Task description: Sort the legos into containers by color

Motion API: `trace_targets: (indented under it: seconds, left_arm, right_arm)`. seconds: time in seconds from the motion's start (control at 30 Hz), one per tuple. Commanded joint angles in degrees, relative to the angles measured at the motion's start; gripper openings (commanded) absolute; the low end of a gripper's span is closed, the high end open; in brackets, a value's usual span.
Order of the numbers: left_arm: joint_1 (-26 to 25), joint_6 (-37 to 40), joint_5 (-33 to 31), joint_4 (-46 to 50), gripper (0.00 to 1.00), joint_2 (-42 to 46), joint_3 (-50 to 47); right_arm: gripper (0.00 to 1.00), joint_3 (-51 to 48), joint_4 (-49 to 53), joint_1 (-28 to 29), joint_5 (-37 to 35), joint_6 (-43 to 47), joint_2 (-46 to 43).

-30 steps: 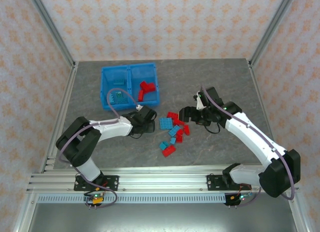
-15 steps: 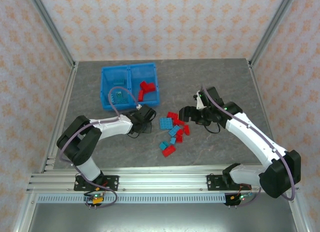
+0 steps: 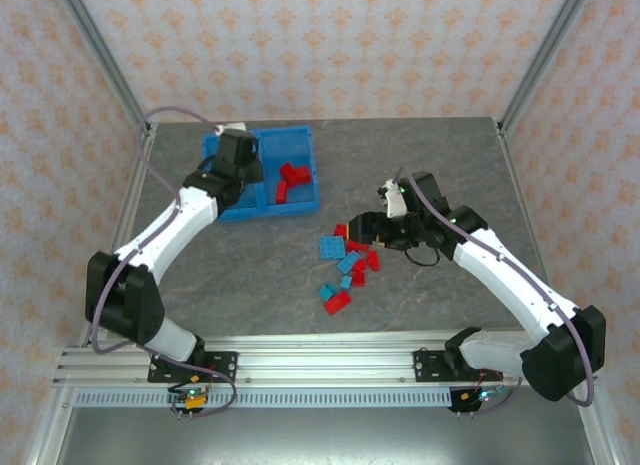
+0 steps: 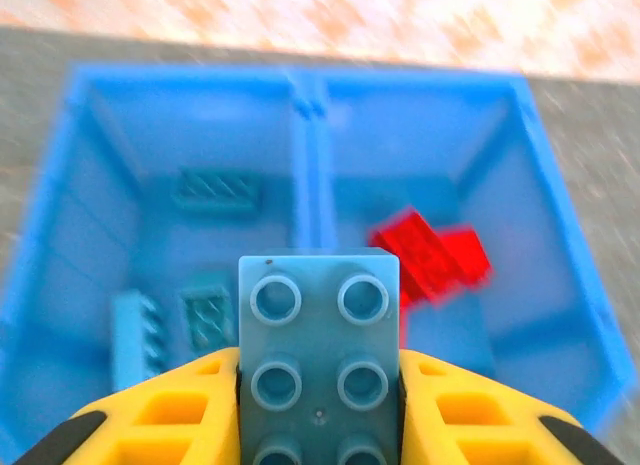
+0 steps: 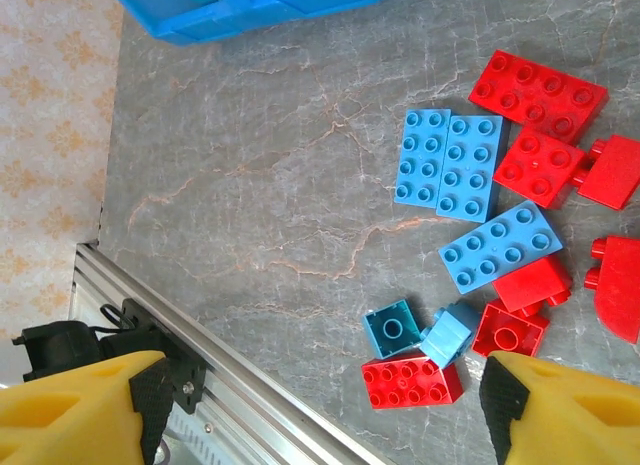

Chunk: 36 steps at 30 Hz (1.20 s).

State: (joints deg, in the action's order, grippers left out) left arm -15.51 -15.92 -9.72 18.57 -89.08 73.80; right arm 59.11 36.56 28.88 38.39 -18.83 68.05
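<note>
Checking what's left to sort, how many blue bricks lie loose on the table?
5. Two flat bricks lie side by side, one angled nearby, two small ones by a red brick. Others may be hidden.

Two slender arms of one build, left arm [image 3: 165,230] and right arm [image 3: 500,275]: smooth white shells over the long links, chunky black housings at every joint. Along each arm, a thin grey-lilac cable [image 3: 178,110], hanging loose of the shell in places. At the foot of each, a flat black base plate [image 3: 215,363]. Left gripper [image 4: 320,385] and right gripper [image 5: 325,390] alike: two bright yellow plastic fingers [image 4: 160,410], moulded with shallow rectangular pockets along the top, tipped with matte black pads [image 5: 150,385].
</note>
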Motion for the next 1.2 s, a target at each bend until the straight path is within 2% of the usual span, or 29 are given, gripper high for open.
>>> trace_targets:
  seconds: [0.0,0.1,0.33,0.47,0.57,0.67,0.8,0.9,1.03,1.1,1.17]
  left_arm:
    - [3.4,3.1,-4.1,0.1,0.29,-7.4,5.2]
    - [5.1,3.4,-4.5,0.9,0.29,-14.1,10.6]
    - [9.2,-0.9,1.1,2.4,0.34,-25.1,16.1]
    - [9.5,-1.5,2.3,2.3,0.41,-25.8,15.7]
    - [9.7,-2.7,3.9,1.3,0.52,-23.7,14.3]
    - [9.7,-3.1,5.6,1.3,0.60,-19.9,13.1]
    - [9.2,-4.5,9.7,0.3,0.62,-10.4,8.9]
    - [6.1,-2.5,11.3,0.7,0.65,-0.9,5.0]
    - [-2.8,8.5,12.7,3.7,0.72,10.5,2.2]
    - [-6.6,15.2,16.9,5.4,0.78,15.6,0.5]
    - [-9.6,22.3,22.9,8.0,0.87,20.3,-1.6]
  right_arm:
    - [0.82,-0.7,-0.5,0.2,-1.0,1.0,-2.3]
    - [0.82,-1.8,0.1,0.2,-2.1,0.9,-4.2]
    - [0.82,-2.5,1.5,0.2,-3.0,0.5,-6.9]
    - [0.82,-2.3,2.0,0.2,-3.6,0.9,-7.6]
    - [0.82,-2.2,1.4,0.2,-3.8,0.8,-7.1]
    - [0.82,-1.8,0.7,0.2,-6.3,0.2,-6.0]
    - [0.82,-0.3,0.7,0.3,-14.1,0.3,-2.7]
    - [0.82,0.4,-1.1,0.2,-18.6,0.0,1.7]
    - [0.82,0.6,-4.8,-0.2,-19.5,-1.9,8.3]
    - [0.79,1.8,-4.7,-0.4,-19.3,-2.5,11.7]
    - [0.70,3.0,-4.7,-0.2,-18.9,-2.5,14.0]
